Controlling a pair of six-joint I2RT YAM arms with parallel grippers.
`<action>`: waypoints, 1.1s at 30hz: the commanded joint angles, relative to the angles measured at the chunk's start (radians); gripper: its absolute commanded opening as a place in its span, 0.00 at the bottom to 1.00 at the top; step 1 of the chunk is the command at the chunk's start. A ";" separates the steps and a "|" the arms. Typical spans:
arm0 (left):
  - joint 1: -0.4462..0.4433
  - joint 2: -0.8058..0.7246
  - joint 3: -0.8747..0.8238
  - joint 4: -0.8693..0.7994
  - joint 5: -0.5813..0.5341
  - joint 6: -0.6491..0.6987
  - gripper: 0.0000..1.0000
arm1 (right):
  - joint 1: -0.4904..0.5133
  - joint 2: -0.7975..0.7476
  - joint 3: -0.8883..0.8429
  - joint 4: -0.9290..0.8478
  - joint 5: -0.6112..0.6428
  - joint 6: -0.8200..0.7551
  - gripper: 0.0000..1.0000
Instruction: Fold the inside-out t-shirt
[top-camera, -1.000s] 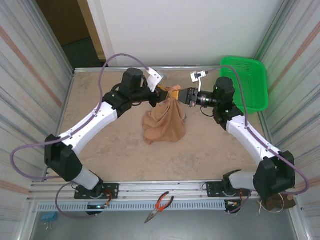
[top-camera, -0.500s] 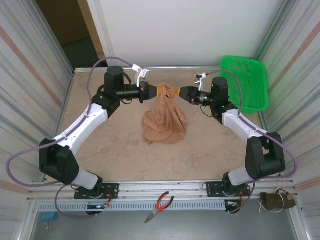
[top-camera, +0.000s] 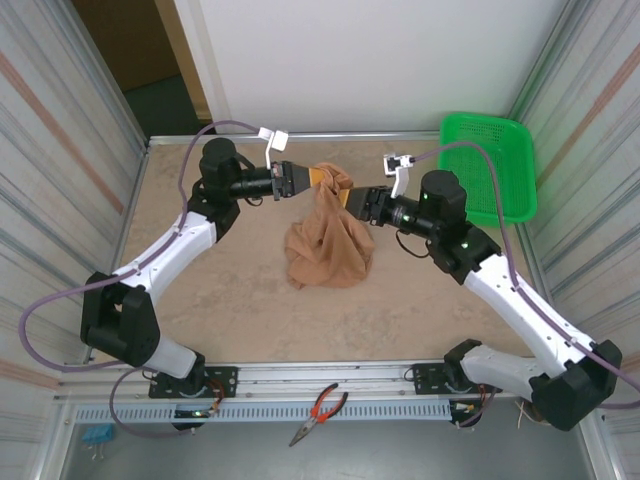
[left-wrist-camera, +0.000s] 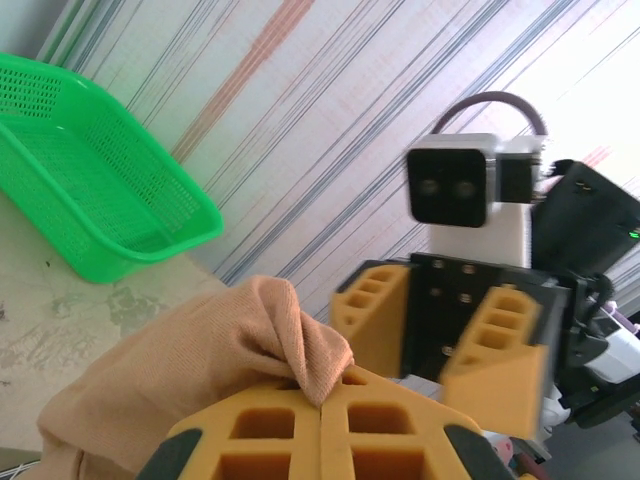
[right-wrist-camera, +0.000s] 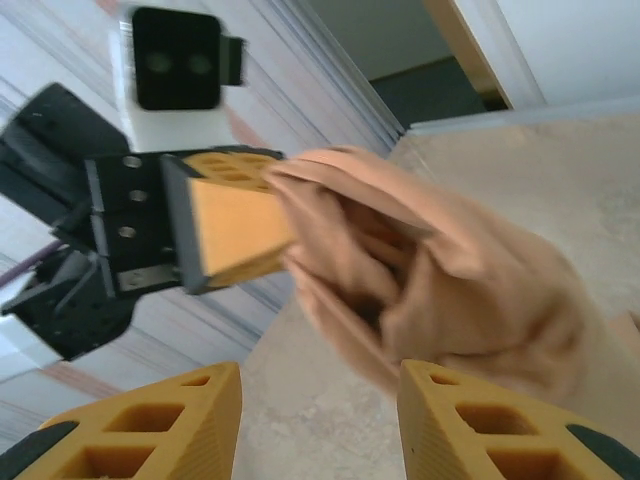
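Tan cloth goes up in a peak at the back of the surface (top-camera: 220, 290), and on the left the left pincer (top-camera: 300, 178) has it. Its orange pads are pressed together on a fold of the inside-out t-shirt (top-camera: 330, 240). From the left wrist the pads (left-wrist-camera: 270, 435) meet flush with the fabric (left-wrist-camera: 200, 350) spilling over them, so the pinched edge itself is buried.

The shirt hangs from that pinch in a crumpled cone, its lower bulk heaped on the surface mid-table. Sleeves, collar and hem are lost in the wrinkles, and I cannot pick out a tag.

Moving right, the right pincer (top-camera: 355, 200) sits just beside the raised peak with its jaws spread. From its own wrist the two pads (right-wrist-camera: 470, 430) stand apart and the bunched cloth (right-wrist-camera: 430, 290) lies ahead of them. Whether a pad touches the cloth is hard to tell.

Far right, a green basket (top-camera: 500, 170) sits in the back corner, one corner cut off from the left wrist.
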 joint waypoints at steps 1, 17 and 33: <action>0.000 -0.002 -0.009 0.048 0.031 -0.026 0.00 | 0.022 0.038 0.027 -0.077 0.136 -0.057 0.44; -0.018 0.000 -0.001 0.046 0.032 -0.028 0.00 | 0.016 0.185 0.095 -0.032 0.098 -0.046 0.43; 0.003 0.018 -0.027 0.026 -0.053 -0.046 0.00 | -0.076 0.102 0.092 -0.017 -0.041 -0.012 0.00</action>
